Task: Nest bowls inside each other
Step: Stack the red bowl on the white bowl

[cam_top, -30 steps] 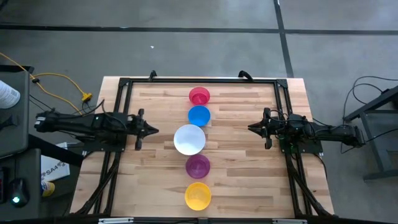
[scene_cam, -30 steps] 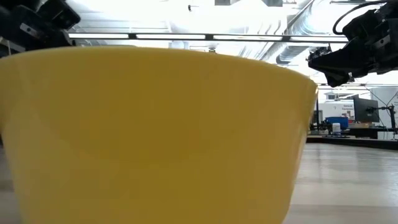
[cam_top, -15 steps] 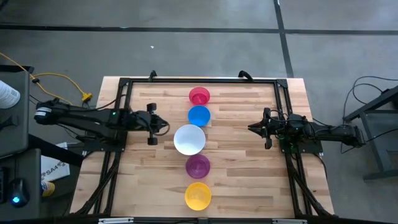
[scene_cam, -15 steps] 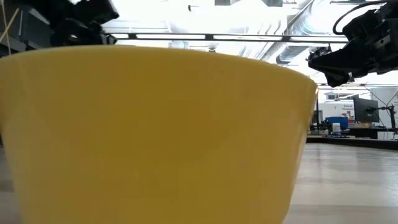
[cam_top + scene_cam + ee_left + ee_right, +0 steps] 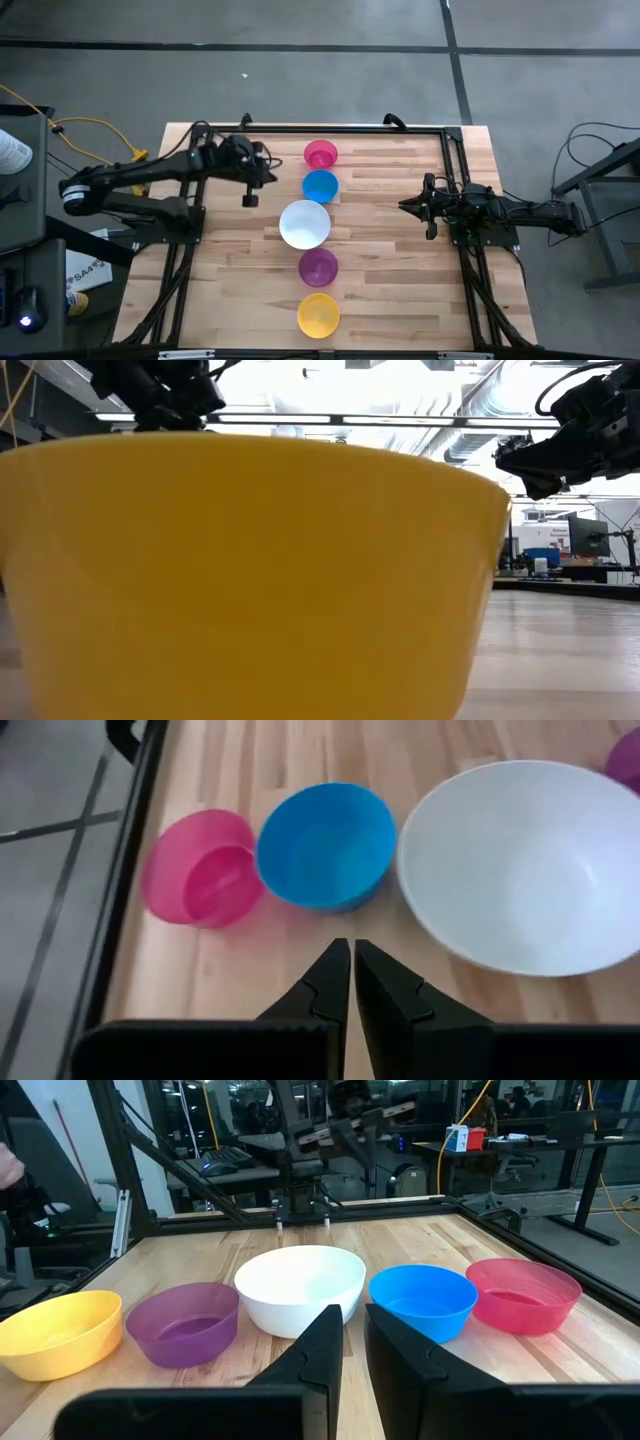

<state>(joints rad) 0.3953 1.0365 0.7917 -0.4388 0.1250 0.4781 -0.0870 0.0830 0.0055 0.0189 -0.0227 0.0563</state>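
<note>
Five bowls stand rim-up in a row down the middle of the table: pink-red [image 5: 320, 154], blue [image 5: 320, 186], a larger white one [image 5: 304, 223], purple [image 5: 318, 267] and yellow [image 5: 318, 314]. None sits inside another. My left gripper [image 5: 265, 172] hangs shut and empty above the table, just left of the blue bowl [image 5: 325, 845] and pink-red bowl [image 5: 200, 868], tilted down toward them. My right gripper [image 5: 403, 205] waits level at the right, shut but for a narrow slit, facing the row [image 5: 300, 1288]. The yellow bowl [image 5: 250, 580] fills the low view.
A black frame rail [image 5: 320, 128] runs around the table top, close behind the pink-red bowl. Bare wood lies to either side of the row [image 5: 390, 270]. Off the table's left are a yellow cord [image 5: 100, 125] and equipment.
My left gripper has swung from beside the white bowl toward the table's far edge and toward the blue and pink-red bowls. It rose, rolled about its own axis and stayed shut. The bowls and my right arm have kept still.
</note>
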